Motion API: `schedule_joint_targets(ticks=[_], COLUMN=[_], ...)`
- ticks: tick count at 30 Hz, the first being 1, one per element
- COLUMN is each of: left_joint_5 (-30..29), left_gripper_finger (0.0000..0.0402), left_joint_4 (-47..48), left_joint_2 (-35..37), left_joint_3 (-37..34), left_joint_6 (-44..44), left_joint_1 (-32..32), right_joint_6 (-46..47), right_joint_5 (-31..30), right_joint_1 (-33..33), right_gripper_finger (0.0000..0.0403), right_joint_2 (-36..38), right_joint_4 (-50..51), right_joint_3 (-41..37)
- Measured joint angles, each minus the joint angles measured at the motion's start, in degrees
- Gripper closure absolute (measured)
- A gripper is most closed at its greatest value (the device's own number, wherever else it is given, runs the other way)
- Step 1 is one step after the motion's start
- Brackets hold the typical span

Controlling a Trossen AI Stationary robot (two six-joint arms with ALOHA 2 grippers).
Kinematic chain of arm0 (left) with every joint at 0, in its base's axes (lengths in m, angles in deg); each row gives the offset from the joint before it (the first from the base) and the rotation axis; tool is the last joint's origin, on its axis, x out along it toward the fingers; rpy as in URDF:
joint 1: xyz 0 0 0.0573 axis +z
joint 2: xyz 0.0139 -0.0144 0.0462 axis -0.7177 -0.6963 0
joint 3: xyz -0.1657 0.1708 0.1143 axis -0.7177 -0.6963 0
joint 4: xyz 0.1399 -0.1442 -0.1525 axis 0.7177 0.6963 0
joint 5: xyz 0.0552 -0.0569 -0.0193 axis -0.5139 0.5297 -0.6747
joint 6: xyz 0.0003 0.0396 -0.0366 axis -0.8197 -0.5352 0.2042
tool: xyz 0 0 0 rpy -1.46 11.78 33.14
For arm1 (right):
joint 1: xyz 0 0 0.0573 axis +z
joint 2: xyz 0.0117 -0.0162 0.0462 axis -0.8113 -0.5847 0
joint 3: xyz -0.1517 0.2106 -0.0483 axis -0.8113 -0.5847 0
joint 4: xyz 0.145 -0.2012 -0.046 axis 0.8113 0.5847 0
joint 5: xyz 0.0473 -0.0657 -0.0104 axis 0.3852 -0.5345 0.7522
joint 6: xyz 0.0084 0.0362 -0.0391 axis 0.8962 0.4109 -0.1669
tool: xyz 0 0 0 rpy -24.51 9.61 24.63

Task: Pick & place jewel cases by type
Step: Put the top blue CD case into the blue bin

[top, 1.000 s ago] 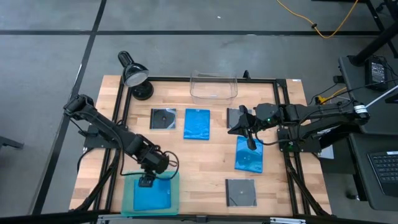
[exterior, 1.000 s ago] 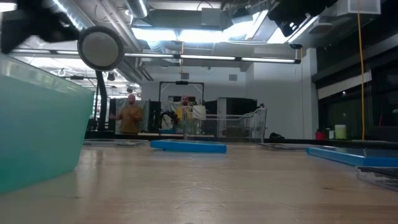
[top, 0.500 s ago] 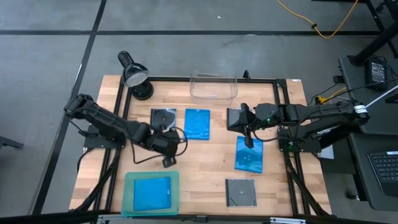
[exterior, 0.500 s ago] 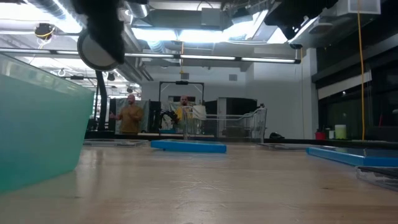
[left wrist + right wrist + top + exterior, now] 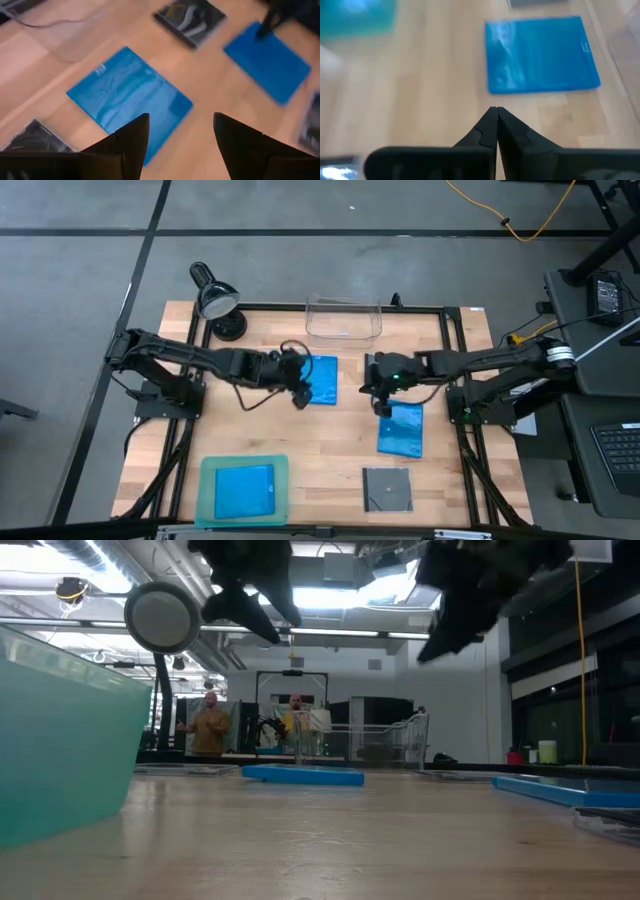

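Our left gripper (image 5: 301,383), fingers spread and empty, hangs nearest the far blue case (image 5: 320,380), whose long axis runs near-to-far, just right of it.

Readable text: none in any view.
Blue case (image 5: 541,54): small pale mark near one corner, too blurred to read.
Blue case in the left wrist view (image 5: 129,100): pale mark near one edge, illegible.
Dark grey case (image 5: 387,489): no legible print from above.
Room behind the table: no legible signs.
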Motion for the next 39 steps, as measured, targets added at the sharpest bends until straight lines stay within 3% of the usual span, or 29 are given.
schedule_joint_targets(ticks=[10,30,39], left_joint_5=[-0.04,4.59,7.89], left_gripper_finger=[0.0190,0.0190,0.0190], left_joint_4=[-1.10,-3.22,-5.31], left_joint_2=[-1.76,-9.91,-9.90], left_joint_3=[0.10,0.00,-4.71], left_joint_6=[5.21,1.79,1.74], left_joint_1=[6.77,13.29,15.70], right_joint_6=[-13.54,-13.37,-12.15], right_joint_5=[5.32,8.20,8.16], right_joint_1=[-6.92,-14.25,-15.16], right_gripper_finger=[0.0391,0.0391,0.0391], right_joint_2=[-6.58,-10.04,-12.96], right_joint_4=[-1.30,-5.23,-8.04], right_joint_3=[0.00,0.00,0.00])
